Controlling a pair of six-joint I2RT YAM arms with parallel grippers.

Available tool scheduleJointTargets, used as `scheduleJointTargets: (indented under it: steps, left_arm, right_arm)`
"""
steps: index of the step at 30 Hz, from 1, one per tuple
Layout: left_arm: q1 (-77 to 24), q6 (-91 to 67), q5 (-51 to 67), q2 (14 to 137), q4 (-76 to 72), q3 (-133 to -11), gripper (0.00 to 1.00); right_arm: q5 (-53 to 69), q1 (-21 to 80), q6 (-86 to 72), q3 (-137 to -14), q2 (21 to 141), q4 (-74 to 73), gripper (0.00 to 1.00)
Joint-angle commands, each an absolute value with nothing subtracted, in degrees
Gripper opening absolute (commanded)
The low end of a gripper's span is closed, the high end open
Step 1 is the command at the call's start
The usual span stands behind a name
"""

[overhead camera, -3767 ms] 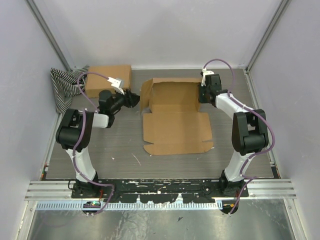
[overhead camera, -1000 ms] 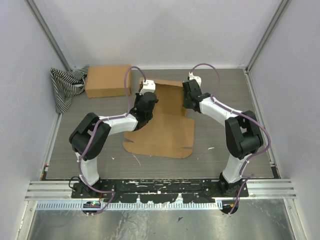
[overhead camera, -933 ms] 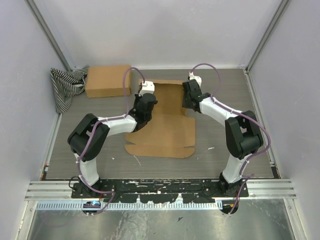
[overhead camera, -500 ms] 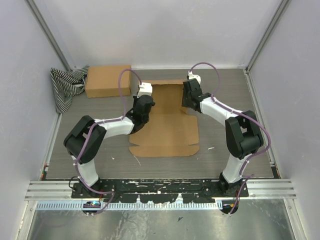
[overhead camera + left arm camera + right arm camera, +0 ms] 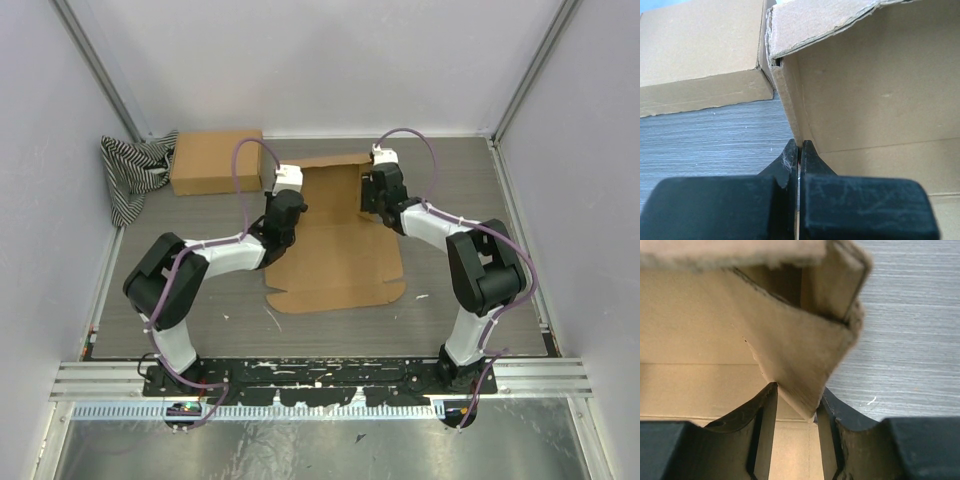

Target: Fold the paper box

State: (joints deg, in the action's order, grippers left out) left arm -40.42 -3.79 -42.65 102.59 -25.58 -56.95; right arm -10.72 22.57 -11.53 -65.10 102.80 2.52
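Observation:
The paper box (image 5: 340, 255) lies open and flat in the middle of the table, its rear walls partly raised. My left gripper (image 5: 289, 208) is at the box's left rear wall. In the left wrist view the left gripper (image 5: 799, 146) is shut on the thin edge of that upright wall (image 5: 790, 100). My right gripper (image 5: 372, 197) is at the right rear corner. In the right wrist view the right gripper (image 5: 795, 396) stands open, and the pointed corner of a folded flap (image 5: 805, 355) hangs between its fingers.
A closed cardboard box (image 5: 215, 160) sits at the back left, also seen as the closed box (image 5: 700, 50) beside the held wall. A striped cloth (image 5: 130, 175) lies in the far left corner. Grey walls enclose the table.
The box has shifted slightly left, and my left gripper's fingers are about where they were. The right gripper's jaws have opened off the flap they were pinching.

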Motion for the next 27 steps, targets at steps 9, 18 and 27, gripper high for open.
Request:
scheduleJointTargets:
  steps: [9,18,27]
  left_arm:
    - [-40.68,-5.23,-40.05,100.63,-24.7,-55.06,0.0]
    - [-41.66,-5.96,-44.69,96.7,-8.6,-59.96,0.0]
    - [-41.67,-7.57,-43.22,93.98,-1.22,-61.71,0.0]
  right_arm:
    - [-10.04,22.19,-7.39,-63.39,103.09,16.54,0.01]
    - [-40.55,24.67,-17.64,-73.74,106.5,-10.35,0.01]
    - [-35.0,24.62,-22.84,-75.19,107.67,-15.34,0.01]
